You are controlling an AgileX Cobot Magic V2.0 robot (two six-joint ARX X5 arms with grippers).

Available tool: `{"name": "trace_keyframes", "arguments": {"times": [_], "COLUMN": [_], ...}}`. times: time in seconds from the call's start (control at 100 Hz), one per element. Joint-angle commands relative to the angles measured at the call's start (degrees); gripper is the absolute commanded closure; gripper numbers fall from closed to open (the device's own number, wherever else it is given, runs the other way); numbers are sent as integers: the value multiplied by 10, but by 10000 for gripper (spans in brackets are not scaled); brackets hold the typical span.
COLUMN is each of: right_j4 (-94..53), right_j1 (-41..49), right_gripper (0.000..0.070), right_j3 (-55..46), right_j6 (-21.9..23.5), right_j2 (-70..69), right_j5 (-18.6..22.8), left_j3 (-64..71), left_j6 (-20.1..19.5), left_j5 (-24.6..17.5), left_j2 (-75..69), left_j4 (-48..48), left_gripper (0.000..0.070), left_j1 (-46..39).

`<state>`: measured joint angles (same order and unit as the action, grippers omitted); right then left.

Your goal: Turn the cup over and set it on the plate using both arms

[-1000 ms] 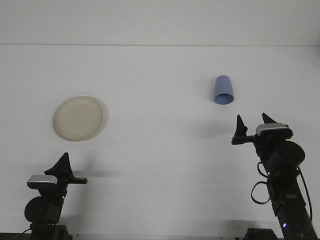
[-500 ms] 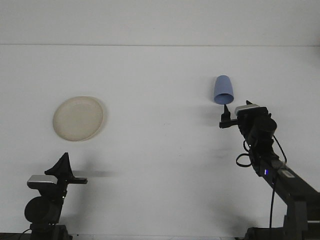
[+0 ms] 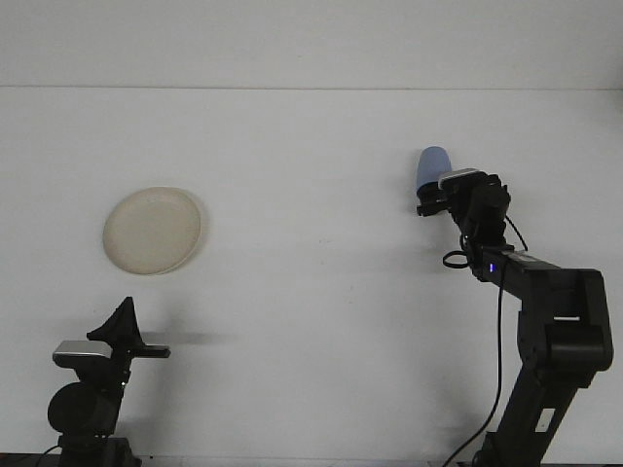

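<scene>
A blue cup (image 3: 429, 165) lies on its side on the white table at the right, its open end towards me. My right gripper (image 3: 435, 199) is open at the cup's near end and covers the cup's rim, with one dark finger (image 3: 425, 206) showing at the cup's lower left. The other finger is hidden behind the gripper body. A cream plate (image 3: 153, 230) lies flat on the left of the table. My left gripper (image 3: 125, 316) stands near the front left edge, well short of the plate and holding nothing.
The right arm (image 3: 545, 302) stretches from the front right corner up to the cup. A wall edge (image 3: 311, 88) bounds the table at the back.
My right gripper has moved forward and to the left, from the front right up to the cup's open end. The cup, the plate and the left arm have stayed put.
</scene>
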<state>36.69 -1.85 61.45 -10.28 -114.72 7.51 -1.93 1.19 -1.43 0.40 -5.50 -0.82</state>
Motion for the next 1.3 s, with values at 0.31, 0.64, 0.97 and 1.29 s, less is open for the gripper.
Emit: {"name": "trace_keyframes", "arguments": {"times": [0.31, 0.64, 0.97, 1.29], "right_j4": [5, -83, -355, -711], "right_j1": [0, -1, 2, 112], "right_gripper": [700, 700, 700, 700], "right_j3": [28, 28, 29, 73], "right_j6": [9, 76, 205, 120], "right_j2": [-26, 121, 355, 418], "right_j5": [7, 36, 164, 262], "left_j3": [10, 10, 10, 10], "left_j6": [4, 4, 4, 4], "left_j5": [2, 2, 2, 2], "left_j2": [-1, -1, -1, -1], "left_j4": [-6, -6, -6, -6], "left_gripper": [687, 687, 687, 687], "left_j1": [1, 1, 1, 1]}}
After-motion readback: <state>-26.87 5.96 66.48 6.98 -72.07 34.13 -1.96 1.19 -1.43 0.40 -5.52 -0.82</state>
